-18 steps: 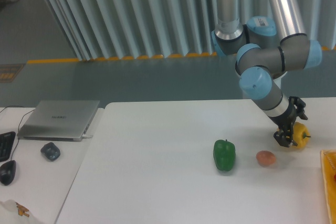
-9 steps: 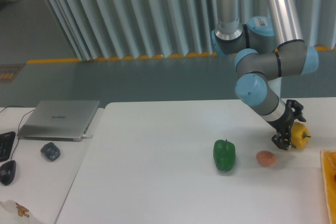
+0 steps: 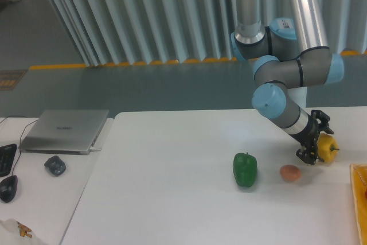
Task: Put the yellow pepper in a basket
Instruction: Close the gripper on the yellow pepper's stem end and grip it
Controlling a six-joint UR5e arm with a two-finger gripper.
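The yellow pepper [image 3: 327, 148] lies on the white table [image 3: 172, 187] near the right edge. My gripper [image 3: 311, 144] is low over the table, right against the pepper's left side, with its dark fingers [image 3: 305, 154] pointing down to the table. The gripper hides part of the pepper, and the fingers stand nearly wide open, not closed around it. The basket [image 3: 360, 199] shows only as a yellow-orange sliver at the right edge, in front of and to the right of the pepper.
A small orange-pink egg-shaped thing [image 3: 291, 172] lies just front-left of the gripper. A green pepper [image 3: 245, 169] stands further left. On a side table at the left are a laptop [image 3: 66, 130], two mice [image 3: 55, 165] and a keyboard's edge [image 3: 4, 159].
The arm's forearm and wrist joint have swung slightly to the left. The gripper stays against the yellow pepper, which has barely shifted.
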